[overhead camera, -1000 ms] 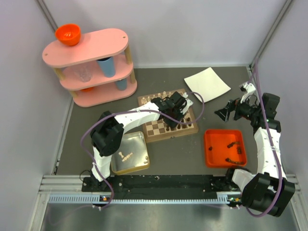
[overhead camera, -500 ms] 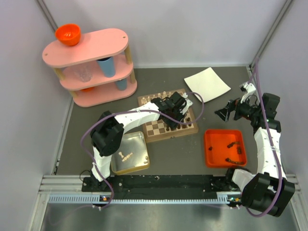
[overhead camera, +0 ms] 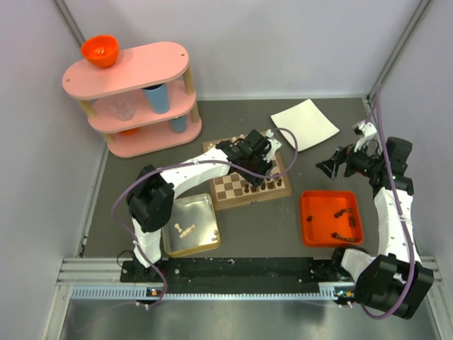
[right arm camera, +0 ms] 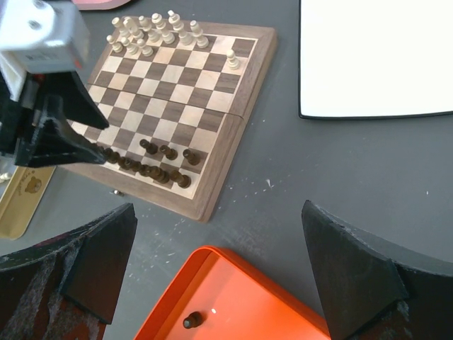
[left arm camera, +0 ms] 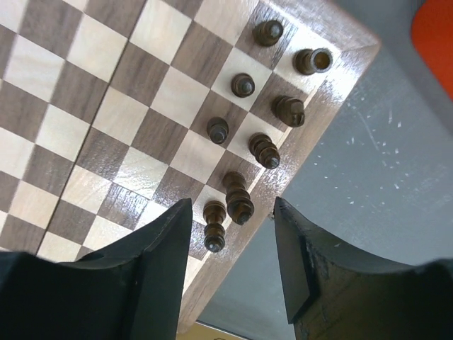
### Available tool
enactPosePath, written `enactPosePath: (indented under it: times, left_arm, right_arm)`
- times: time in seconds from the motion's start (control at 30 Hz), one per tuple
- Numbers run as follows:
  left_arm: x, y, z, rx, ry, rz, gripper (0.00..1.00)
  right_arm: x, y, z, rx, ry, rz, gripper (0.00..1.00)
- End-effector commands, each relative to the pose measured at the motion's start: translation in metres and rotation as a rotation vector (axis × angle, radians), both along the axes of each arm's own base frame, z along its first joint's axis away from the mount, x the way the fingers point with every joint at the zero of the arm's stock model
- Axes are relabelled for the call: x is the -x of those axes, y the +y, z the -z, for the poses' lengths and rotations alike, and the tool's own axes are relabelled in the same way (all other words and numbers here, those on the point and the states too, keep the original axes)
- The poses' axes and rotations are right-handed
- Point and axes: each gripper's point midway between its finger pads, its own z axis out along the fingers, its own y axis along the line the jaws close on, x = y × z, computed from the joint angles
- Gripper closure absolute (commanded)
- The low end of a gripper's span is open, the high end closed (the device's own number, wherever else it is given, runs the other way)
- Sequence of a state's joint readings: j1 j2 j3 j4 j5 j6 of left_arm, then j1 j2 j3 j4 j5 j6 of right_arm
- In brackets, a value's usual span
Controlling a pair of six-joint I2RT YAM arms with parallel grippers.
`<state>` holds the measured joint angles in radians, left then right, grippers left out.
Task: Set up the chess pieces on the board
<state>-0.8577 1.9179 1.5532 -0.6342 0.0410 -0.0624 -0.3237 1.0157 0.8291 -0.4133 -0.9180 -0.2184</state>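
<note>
Left gripper (left arm camera: pixel 232 212) is opening over the near right corner of the board (left arm camera: pixel 71 134). Its fingers are standing wider apart than a second ago and are now clear on both sides of a dark piece (left arm camera: pixel 214 225). That piece is standing upright on a square just inside the near rim, touching neither finger. A taller dark neighbour (left arm camera: pixel 238 198) is standing just beside it, also between the fingers. In the top view the left wrist is sitting further toward the far side of the board than a second ago, so by my reading the arm is backing off after a placement, not reaching for one. Right gripper (right arm camera: pixel 218 211) is hanging with its fingers spread wide and nothing between them, right of the board and just far of the orange tray (overhead camera: pixel 306 212); it is not shifting at all across the second. Meaning for the task: one more dark man is being left on the board, making eight dark pieces (left arm camera: pixel 264 150) in two short rows at that corner, while the squares to their left are lying bare. Cream pieces (right arm camera: pixel 152 32) are crowding the far edge, with one (right arm camera: pixel 232 60) standing apart to the right. Loose dark pieces (overhead camera: pixel 345 211) are lying in the tray and a few pale ones (overhead camera: pixel 184 230) in the silver tin (overhead camera: pixel 212 212), so plenty of fetching is remaining.
</note>
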Motion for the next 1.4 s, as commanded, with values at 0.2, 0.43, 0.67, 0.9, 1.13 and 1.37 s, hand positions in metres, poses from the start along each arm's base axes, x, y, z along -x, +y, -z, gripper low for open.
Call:
enactPosePath:
  times: [0.2,0.43,0.67,0.9,1.13,1.37]
  left_arm:
    - [-0.008,-0.008,-0.101,0.257,-0.178,-0.016,0.38]
    - [-0.013,0.053,-0.183,0.446,-0.398,-0.115,0.08]
    - [-0.002,0.125,-0.184,0.44,-0.445,-0.163,0.01]
    - [0.01,0.185,-0.174,0.307,-0.638,-0.267,0.01]
    - [0.014,0.201,-0.153,0.261,-0.678,-0.293,0.01]
    - [0.018,0.199,-0.158,0.288,-0.688,-0.278,0.01]
  right_arm:
    - [0.001,-0.002,-0.014,0.041,-0.084,-0.028,0.01]
    - [0.017,0.021,-0.014,-0.044,-0.067,-0.189,0.01]
    - [0.038,0.021,-0.019,0.181,-0.212,-0.328,0.01]
    - [0.058,0.006,0.028,0.459,-0.066,-0.419,0.01]
    - [0.084,0.006,0.067,0.51,0.029,-0.554,0.01]
    - [0.094,-0.054,0.099,0.807,0.249,-0.55,0.07]
